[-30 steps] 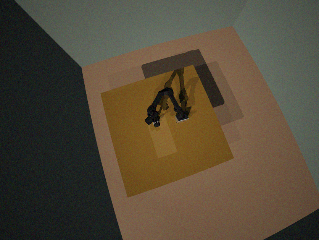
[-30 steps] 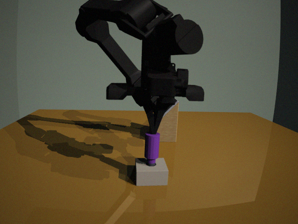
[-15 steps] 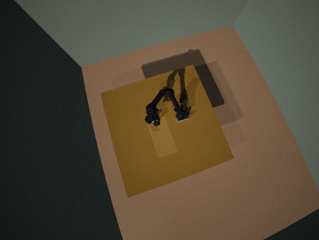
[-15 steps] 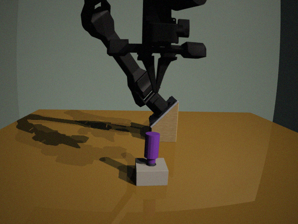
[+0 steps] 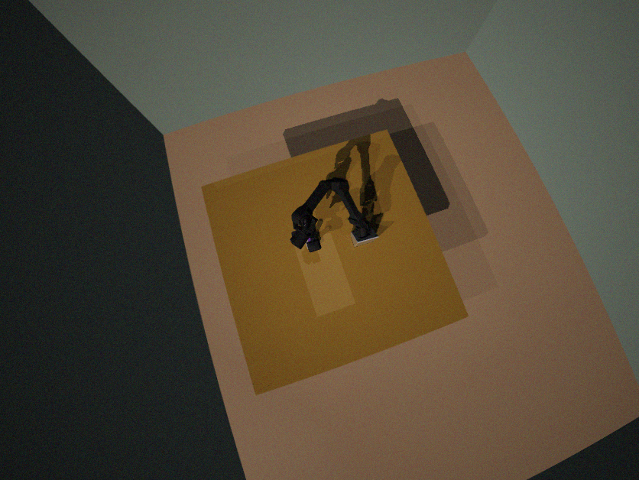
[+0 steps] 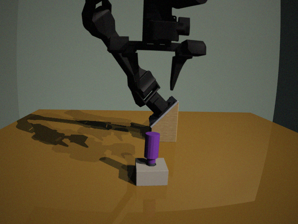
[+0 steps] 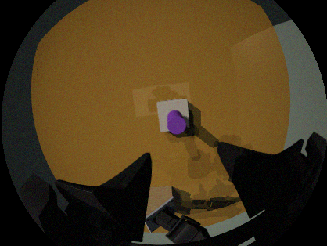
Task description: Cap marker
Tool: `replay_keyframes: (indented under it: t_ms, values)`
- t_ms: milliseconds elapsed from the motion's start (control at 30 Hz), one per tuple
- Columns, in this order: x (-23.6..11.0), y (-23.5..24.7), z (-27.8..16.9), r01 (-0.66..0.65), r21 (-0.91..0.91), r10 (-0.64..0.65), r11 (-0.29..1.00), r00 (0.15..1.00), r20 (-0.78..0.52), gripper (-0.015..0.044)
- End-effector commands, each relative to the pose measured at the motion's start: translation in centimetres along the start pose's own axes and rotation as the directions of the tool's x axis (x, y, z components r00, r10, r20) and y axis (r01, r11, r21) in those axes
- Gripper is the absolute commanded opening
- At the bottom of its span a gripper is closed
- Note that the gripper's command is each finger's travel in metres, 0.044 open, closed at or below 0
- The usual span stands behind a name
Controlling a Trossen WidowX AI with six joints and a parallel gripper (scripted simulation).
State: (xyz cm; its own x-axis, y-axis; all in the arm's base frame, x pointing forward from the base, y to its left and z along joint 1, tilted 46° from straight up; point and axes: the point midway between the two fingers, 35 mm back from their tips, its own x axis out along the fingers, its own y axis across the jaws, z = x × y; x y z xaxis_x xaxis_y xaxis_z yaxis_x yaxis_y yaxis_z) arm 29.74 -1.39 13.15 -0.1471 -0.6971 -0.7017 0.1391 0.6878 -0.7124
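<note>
Claw (image 6: 154, 90) is spread wide, holding nothing, well above everything. Straight below it the purple cap (image 6: 152, 146) sits on the marker (image 6: 151, 162) in the grey holder block (image 6: 151, 174). Cap looks light, rigid, probably slick; I'd grab its sides mid-height if needed.

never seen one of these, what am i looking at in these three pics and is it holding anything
It is a black robot arm with a two-fingered gripper. One picture looks down on the whole room, one looks across the table from the side, and one comes from a camera on the wrist, looking down past the fingers. On the table sits a grey block with a marker standing in it, and a purple cap is on the marker. The gripper is open, well above the cap, and holds nothing.
</note>
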Motion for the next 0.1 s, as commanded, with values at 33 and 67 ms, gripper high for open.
replay_keyframes:
  t_ms: [33, 67]
  values:
    - [-0.01, 0.06, -0.08, -0.002, 0.003, 0.002, 1.0, 1.0, -0.006, 0.044]
    - [-0.01, 0.06, -0.08, -0.002, 0.003, 0.002, 1.0, 1.0, -0.006, 0.044]
